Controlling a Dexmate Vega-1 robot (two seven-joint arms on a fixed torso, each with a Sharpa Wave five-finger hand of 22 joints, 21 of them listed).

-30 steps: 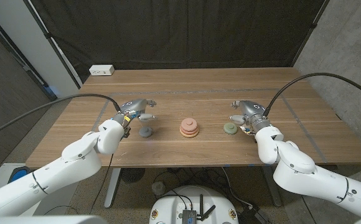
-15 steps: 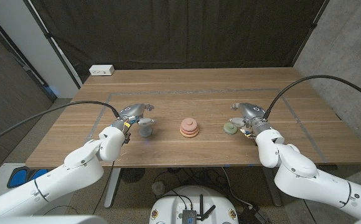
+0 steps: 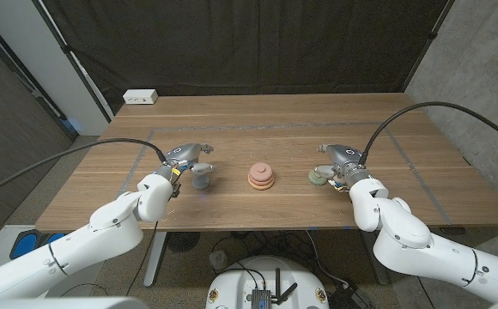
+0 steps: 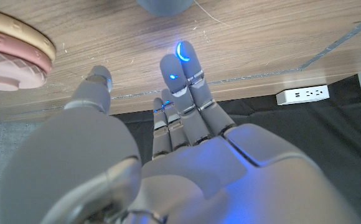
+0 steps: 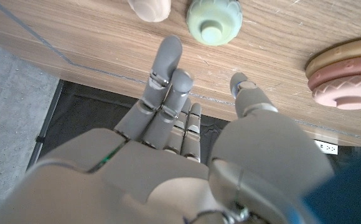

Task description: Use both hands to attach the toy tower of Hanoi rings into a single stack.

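On the wooden table, midway between the two arms, sat the partly built stack of pinkish and tan rings. To its left lay a grey ring, and to its right a pale green ring, each just beside the hand on its own side.

The left hand hovered over the grey ring, fingers apart and reaching toward it; the left wrist view showed the fingers extended close together with the thumb set off to one side, nothing between them, and the grey ring just beyond the fingertips. The right hand stood just beside the green ring, fingers likewise stretched out with the thumb apart, holding nothing. Another pale piece lay near the green ring in the right wrist view; what it was I could not tell.

The step in hand looked like the approach: both hands lined up on their rings, neither grasp yet made. The next move would probably call for each hand to drop lower, close thumb and fingers on a ring's rim, then carry it inward over the stack one at a time, so the hands did not crowd each other above the peg.
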